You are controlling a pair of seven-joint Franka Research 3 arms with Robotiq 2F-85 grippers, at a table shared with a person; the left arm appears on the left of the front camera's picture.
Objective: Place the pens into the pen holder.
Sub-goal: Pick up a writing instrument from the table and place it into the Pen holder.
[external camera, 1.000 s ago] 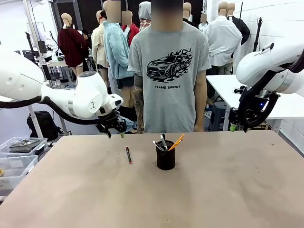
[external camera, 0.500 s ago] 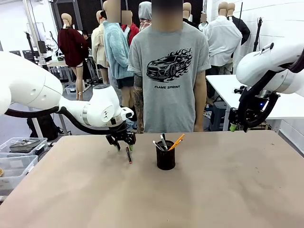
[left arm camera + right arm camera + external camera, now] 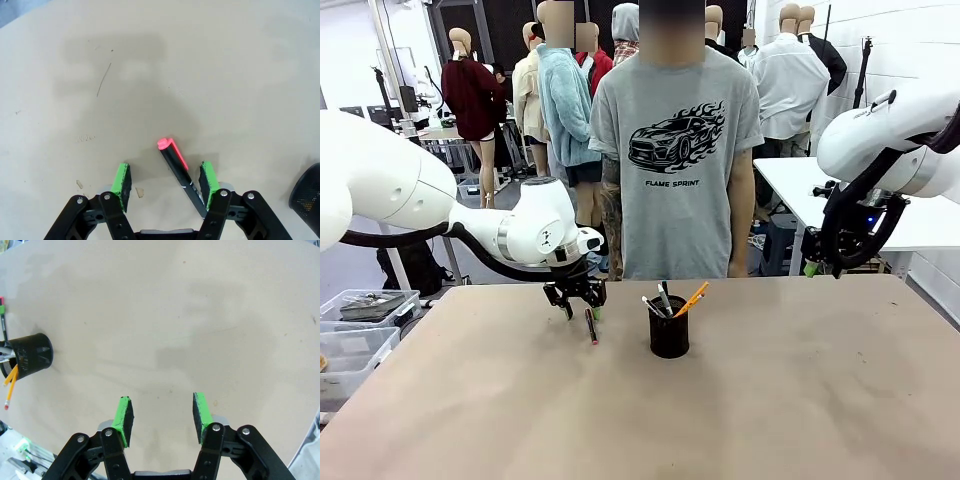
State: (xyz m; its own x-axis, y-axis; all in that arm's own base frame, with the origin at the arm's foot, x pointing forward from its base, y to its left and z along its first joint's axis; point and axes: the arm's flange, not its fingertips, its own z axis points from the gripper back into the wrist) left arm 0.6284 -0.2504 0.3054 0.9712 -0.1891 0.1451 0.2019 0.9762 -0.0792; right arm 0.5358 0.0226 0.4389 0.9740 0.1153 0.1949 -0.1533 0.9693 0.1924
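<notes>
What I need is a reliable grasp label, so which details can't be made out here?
1. Red-ended pen, left wrist view: near end hidden by the left claw's finger; contact unclear.
2. Pens in the pen holder, front view: lower parts hidden by its mesh wall; too small to count.
3. Pen holder, left wrist view: cut off by the right edge.

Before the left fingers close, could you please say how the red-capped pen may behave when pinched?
The pen looks slim, stiff and probably light. Its round body lies flat on the table, off-centre between the open fingers, so it may roll or pivot.
</notes>
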